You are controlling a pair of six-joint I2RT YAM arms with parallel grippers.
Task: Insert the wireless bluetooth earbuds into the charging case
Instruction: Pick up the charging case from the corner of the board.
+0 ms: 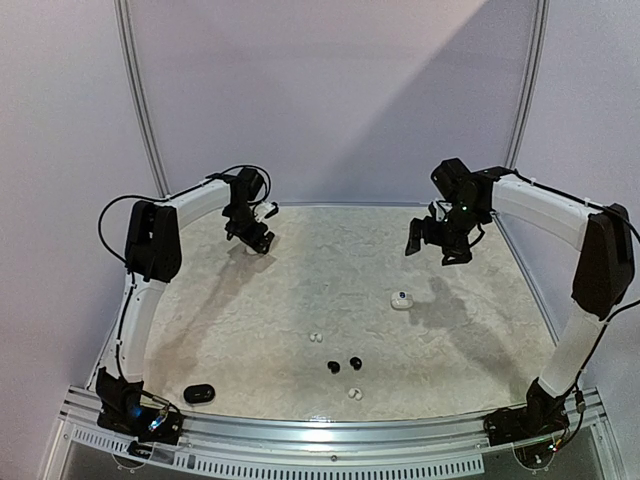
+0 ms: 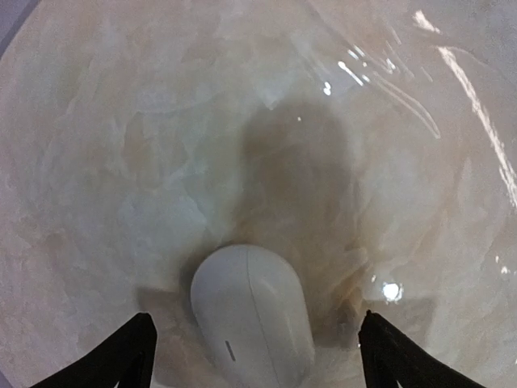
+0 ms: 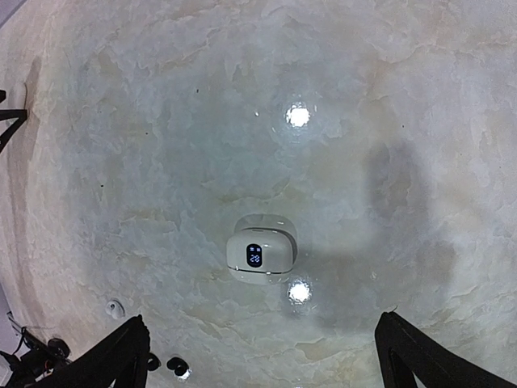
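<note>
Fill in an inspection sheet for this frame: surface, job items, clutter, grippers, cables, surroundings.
Surface: pale marbled tabletop, glossy with glare spots; no spills seen.
Job's things: display case mid-right; white oval case, closed, far left; black case near left; black earbuds, white earbuds and a second white pair, all loose near centre, outside the cases.
Clutter: nothing seen.
Grippers: left gripper open, fingers either side of the white oval case; right gripper open, empty, raised.
Cables: black cables loop along the left arm.
Surroundings: plain walls, curved metal poles, aluminium rail at the near edge.
</note>
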